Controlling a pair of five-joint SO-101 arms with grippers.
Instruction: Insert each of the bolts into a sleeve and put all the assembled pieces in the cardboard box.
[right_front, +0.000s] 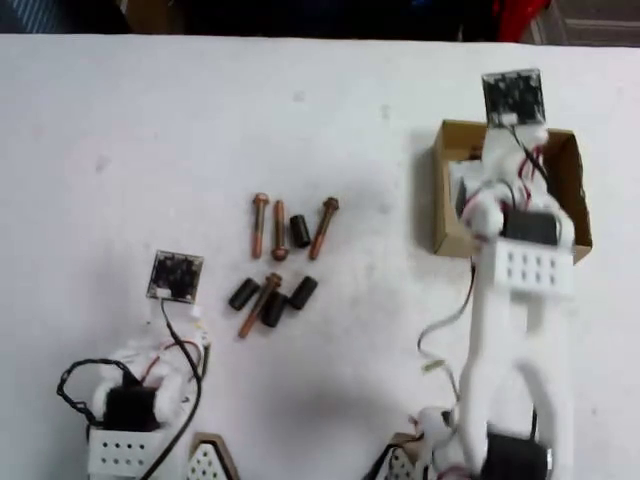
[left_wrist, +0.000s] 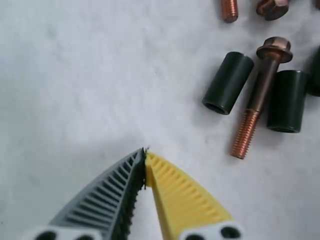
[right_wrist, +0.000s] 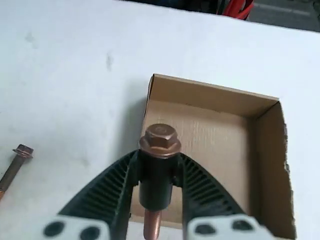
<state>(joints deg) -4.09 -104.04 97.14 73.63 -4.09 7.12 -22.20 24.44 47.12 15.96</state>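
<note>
The step in hand, as I judge it, is dropping an assembled piece into the box (right_wrist: 215, 95); the right end effector (right_wrist: 159, 162) is pinching a black sleeve (right_wrist: 156, 182) with a bolt (right_wrist: 160, 139) through it, head up and thread tip poking out below. The piece seems to hang by the box's left wall, though I cannot tell whether it is inside the rim. To do it well, carry it a little to the right until it is plainly over the cardboard floor; lower it before spreading the fingers, so it cannot bounce out; keep it upright, so the bolt stays seated in the sleeve.

The right wrist view shows that grip; in the high view the arm hides it and covers much of the box (right_front: 452, 235), which sits at the far right of the counter (right_front: 150, 120). The high view gives the count instead: four loose bolts (right_front: 260, 225) and four loose sleeves (right_front: 299, 231) lie mid-counter, with the other arm at the near left. The left wrist view adds that the left end effector (left_wrist: 145, 152) is pressed together, holding nothing, near a bolt lying between two sleeves.
</note>
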